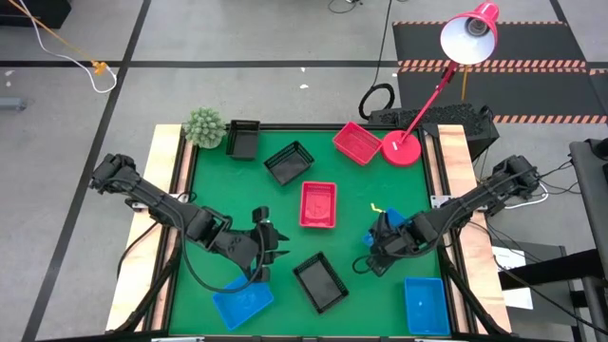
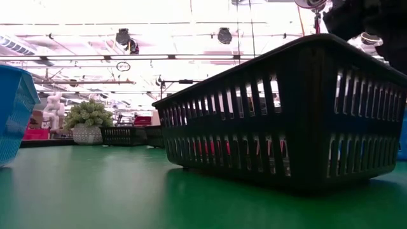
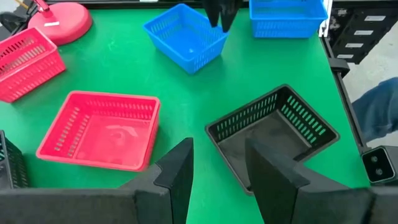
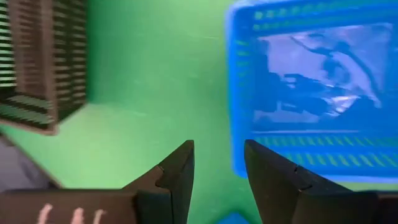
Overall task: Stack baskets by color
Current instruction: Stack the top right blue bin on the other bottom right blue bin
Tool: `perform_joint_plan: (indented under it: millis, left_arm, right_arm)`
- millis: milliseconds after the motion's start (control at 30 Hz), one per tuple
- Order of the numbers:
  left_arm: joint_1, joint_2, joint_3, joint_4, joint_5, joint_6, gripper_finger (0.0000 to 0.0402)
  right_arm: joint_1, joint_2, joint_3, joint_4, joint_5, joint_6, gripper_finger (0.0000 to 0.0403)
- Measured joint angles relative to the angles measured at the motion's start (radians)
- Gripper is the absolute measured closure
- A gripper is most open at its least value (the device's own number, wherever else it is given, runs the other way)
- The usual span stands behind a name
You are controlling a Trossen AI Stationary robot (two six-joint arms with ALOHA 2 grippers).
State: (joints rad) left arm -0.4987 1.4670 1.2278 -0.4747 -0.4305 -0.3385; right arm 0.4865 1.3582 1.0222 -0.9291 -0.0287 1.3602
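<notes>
The right gripper [image 1: 377,249] is hovering with its jaws apart and empty, just beside the blue basket [image 4: 314,87] right of the table's middle. If the fingers are straddling only the thin mesh wall, the light basket risks tipping or sliding. The left gripper [image 1: 271,249] is waiting open near the black basket [image 1: 320,282].

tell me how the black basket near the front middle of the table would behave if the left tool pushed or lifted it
The black basket looks like thin slotted plastic, so probably light and likely to slide on the smooth green table rather than tip, since it sits low and flat. Its mesh walls may flex a little if pinched at the rim. The left tool stands open just beside it.
</notes>
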Motion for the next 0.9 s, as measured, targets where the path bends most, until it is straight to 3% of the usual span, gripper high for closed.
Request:
perform_joint_plan:
  millis: [167,533,900]
  left_arm:
    - [-0.008,0.0,0.0,0.001,0.0,0.0,0.0254]
    - [0.029,0.0,0.0,0.015,-0.007,0.019,0.0254]
    - [0.019,0.0,0.0,0.016,-0.008,-0.005,0.0254]
  right_arm:
    - [-0.015,0.003,0.0,-0.046,0.022,-0.004,0.0266]
    - [-0.016,0.107,0.0,0.032,0.083,-0.067,0.0266]
    - [-0.016,0.177,0.0,0.036,0.079,-0.041,0.0267]
